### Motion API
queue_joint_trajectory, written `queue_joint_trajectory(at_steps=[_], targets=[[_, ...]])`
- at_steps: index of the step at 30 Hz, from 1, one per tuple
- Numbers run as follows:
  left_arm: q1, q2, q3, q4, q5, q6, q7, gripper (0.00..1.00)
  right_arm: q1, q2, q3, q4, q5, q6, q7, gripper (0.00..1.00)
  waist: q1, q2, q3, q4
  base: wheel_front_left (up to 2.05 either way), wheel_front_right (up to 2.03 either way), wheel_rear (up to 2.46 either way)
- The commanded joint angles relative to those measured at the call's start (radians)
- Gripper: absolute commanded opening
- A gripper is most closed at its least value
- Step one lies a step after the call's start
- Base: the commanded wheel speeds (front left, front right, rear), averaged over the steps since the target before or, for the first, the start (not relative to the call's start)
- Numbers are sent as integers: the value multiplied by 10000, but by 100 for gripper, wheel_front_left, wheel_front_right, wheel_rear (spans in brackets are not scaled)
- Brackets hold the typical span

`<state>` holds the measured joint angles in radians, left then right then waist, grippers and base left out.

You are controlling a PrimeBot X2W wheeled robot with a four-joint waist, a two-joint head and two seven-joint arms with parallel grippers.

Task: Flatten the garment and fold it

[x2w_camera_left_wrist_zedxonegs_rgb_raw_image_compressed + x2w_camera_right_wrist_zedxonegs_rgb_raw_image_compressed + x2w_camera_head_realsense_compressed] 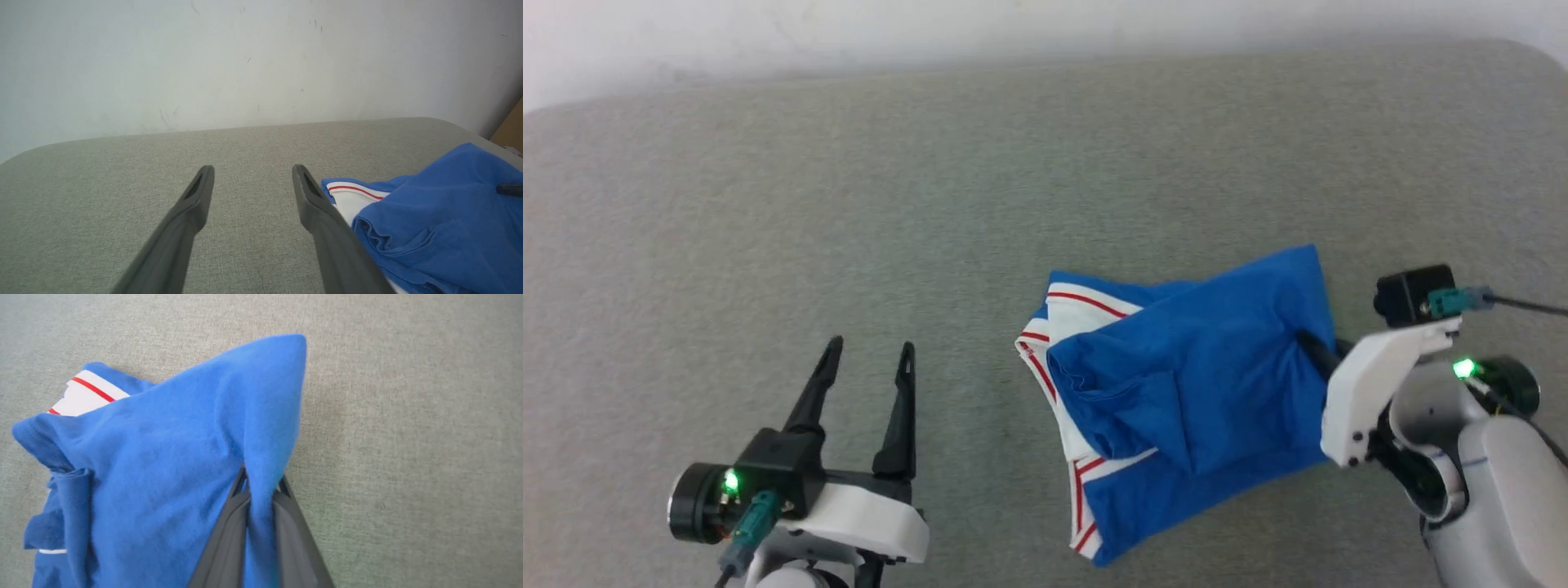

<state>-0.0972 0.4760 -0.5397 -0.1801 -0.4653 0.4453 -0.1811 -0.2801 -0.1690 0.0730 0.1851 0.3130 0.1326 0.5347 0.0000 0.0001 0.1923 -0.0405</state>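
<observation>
Royal-blue jersey T-shirt with white panels and red-and-white striped trim lies crumpled and doubled over itself on the grey-green woven fabric surface, right of centre in the head view. White panels with red stripes show along its left edge and at its lower left corner; the rest of the visible cloth is plain blue, creased and layered. The right gripper meets the garment at its right edge. In the right wrist view its two long dark fingers stand close together with a fold of blue cloth pinched between them, and the fabric rises beyond the tips into a peaked corner. The left gripper sits well apart from the garment, to its left, fingers spread wide with nothing between them, over bare surface. In the left wrist view the garment lies just beside one finger, with a pale scuffed wall behind the surface's far edge.
</observation>
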Motion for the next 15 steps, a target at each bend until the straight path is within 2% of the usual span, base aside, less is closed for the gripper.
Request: queue_joint_trajectory(at_steps=[1,10,15], targets=[[-163,72,50,-44,105,55,23,100,-226,-68,42,28,-105,-19,-58,0,0,-1,-64,-694,0,0,0],[-284,320,149,-246,147,137,250,100,-1778,-827,1250,715,-7,-19,-323,0,0,-1,-114,-2355,0,0,0],[-489,339,48,-254,232,98,379,100,-2538,-1301,1724,1153,113,-19,-554,0,0,-1,-29,-2904,0,0,0]])
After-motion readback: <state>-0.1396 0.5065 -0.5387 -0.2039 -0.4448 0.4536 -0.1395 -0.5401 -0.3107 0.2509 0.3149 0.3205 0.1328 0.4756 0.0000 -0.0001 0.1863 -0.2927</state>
